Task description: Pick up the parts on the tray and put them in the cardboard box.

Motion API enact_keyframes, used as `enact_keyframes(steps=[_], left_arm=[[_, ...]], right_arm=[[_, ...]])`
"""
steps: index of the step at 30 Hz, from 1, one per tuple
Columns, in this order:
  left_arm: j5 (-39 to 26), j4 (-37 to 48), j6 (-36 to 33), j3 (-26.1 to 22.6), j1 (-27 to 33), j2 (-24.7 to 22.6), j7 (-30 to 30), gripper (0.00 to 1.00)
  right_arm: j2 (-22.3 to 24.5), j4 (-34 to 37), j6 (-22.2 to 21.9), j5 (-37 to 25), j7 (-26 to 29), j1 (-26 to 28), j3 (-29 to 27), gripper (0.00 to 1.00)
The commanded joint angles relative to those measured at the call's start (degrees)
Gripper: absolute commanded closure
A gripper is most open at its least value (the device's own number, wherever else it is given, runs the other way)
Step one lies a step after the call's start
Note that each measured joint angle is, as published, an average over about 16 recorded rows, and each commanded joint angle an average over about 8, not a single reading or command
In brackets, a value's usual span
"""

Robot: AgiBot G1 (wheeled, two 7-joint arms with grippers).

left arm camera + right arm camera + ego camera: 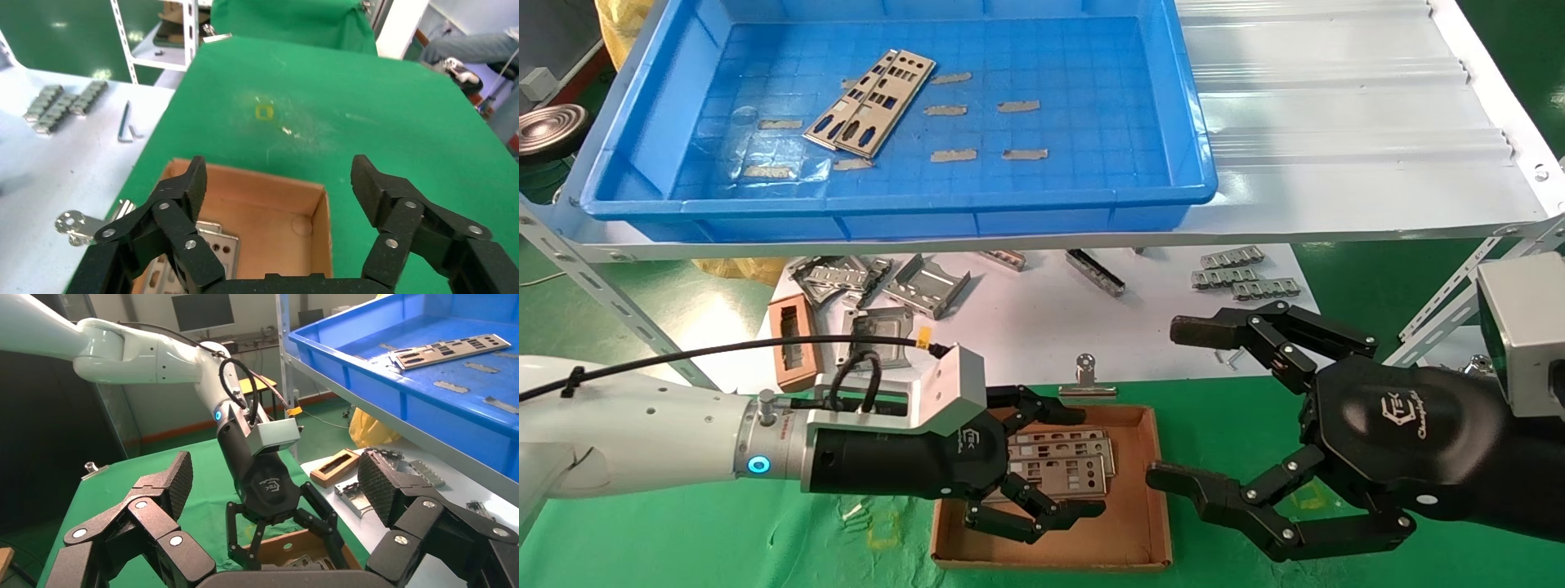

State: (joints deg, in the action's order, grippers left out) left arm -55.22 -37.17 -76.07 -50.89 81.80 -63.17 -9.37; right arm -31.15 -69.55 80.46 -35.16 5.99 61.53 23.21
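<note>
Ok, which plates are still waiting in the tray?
The two overlapping parts lying diagonally in the blue tray, left of centre; the others already lie in the cardboard box under the open left end effector.

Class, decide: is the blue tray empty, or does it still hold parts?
Not empty. Two parts lie overlapping on the floor of the tray, alongside grey tape strips.

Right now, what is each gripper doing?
Left gripper: open, empty, over the cardboard box.
Right gripper: open, empty, beside the box.
</note>
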Motion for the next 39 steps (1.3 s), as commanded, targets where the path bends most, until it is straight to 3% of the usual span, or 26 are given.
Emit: enact_keyframes(steps=[1,12,39], left_arm=[[2.3,0.4,-1.9,1.0,-0.9,0.6,1.5,0.0],[1.2,-0.8,-0.8,1.1,-0.8,0.9,0.9,0.0],[6.7,-16.6,-4.8,16.1,-9.5,13.0,9.4,0.0]], right_arm=[[0.0,0.0,0.0,0.0,0.0,0.0,0.0,0.0],[0.0,0.0,0.0,0.0,0.0,0.0,0.0,0.0],[0.0,0.0,0.0,0.0,0.0,0.0,0.0,0.0]])
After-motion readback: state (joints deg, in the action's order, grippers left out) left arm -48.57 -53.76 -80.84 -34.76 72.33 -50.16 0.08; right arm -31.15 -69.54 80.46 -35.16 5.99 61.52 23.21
